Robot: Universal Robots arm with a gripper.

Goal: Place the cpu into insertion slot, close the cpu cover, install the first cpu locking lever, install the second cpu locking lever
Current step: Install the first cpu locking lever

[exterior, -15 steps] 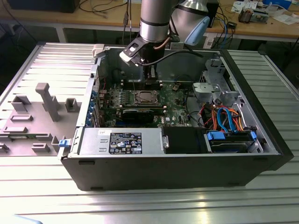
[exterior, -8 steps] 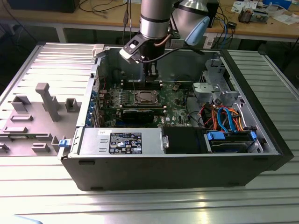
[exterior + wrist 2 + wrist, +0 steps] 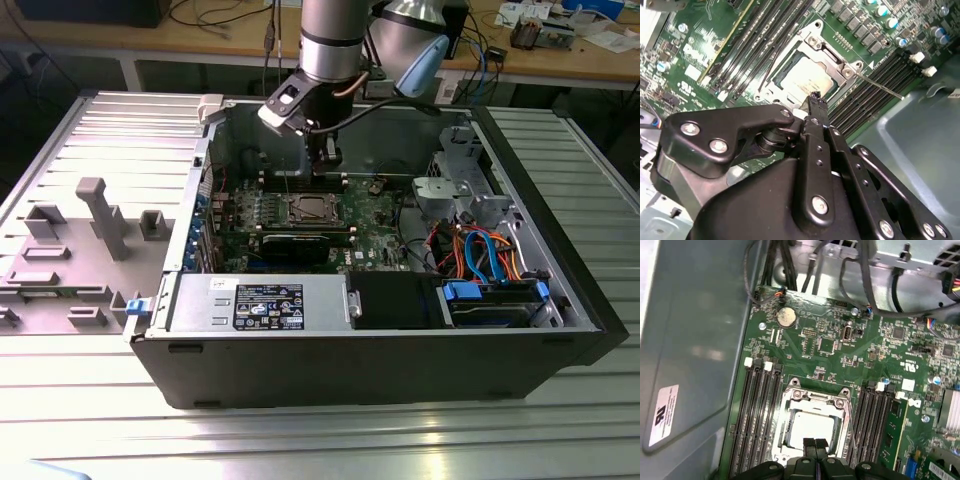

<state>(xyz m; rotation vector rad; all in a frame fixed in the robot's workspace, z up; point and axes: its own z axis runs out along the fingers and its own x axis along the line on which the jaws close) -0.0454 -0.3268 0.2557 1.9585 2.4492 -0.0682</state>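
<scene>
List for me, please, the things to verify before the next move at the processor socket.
1. Small square cpu with dull silver top appears seated level: ok.
2. Thin silvery cpu cover frame lies flat around it: ok.
3. Thin metal locking lever sticks out over the long black memory slots, apparently unlatched: not ok.
4. Thin second lever beside the frame, latched or not: cannot tell.
5. Black gripper, shut with nothing visible between its fingers, poised at the cover's edge: ok.
</scene>
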